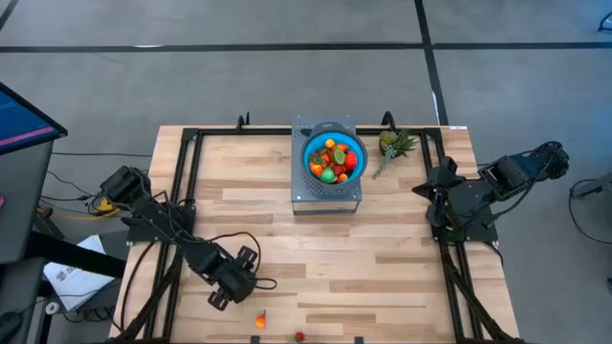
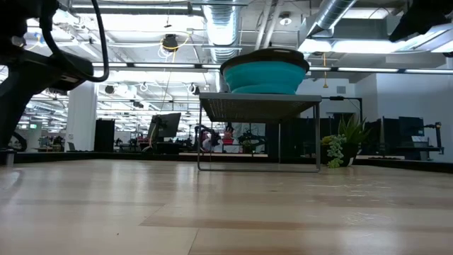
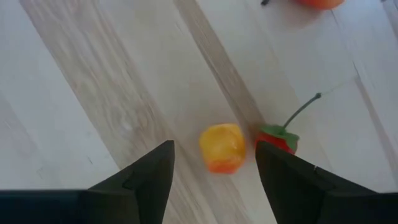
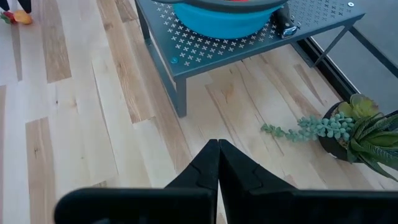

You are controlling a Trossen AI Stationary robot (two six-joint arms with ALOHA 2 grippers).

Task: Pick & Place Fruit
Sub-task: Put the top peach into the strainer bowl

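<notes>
Hovering low over the near-left part of the table (image 1: 382, 258), your left gripper (image 3: 214, 163) had its fingers spread apart with nothing between them yet. Just past the fingertips sat a small orange-yellow fruit (image 3: 222, 147), and touching its side was a little red fruit with a green cap and thin stem (image 3: 278, 137). You could also see another red-orange fruit (image 3: 317, 2) a bit further off, cut by the frame edge. From above, those loose pieces lay near the table's near edge, well apart from the blue bowl (image 1: 335, 158), which sat on a grey perforated stand (image 1: 325, 196) at the far middle, already piled with fruit. Your right gripper (image 4: 218, 163) was parked on the right side, fingers pressed together, empty, with the little plant (image 1: 394, 146) close by.
</notes>
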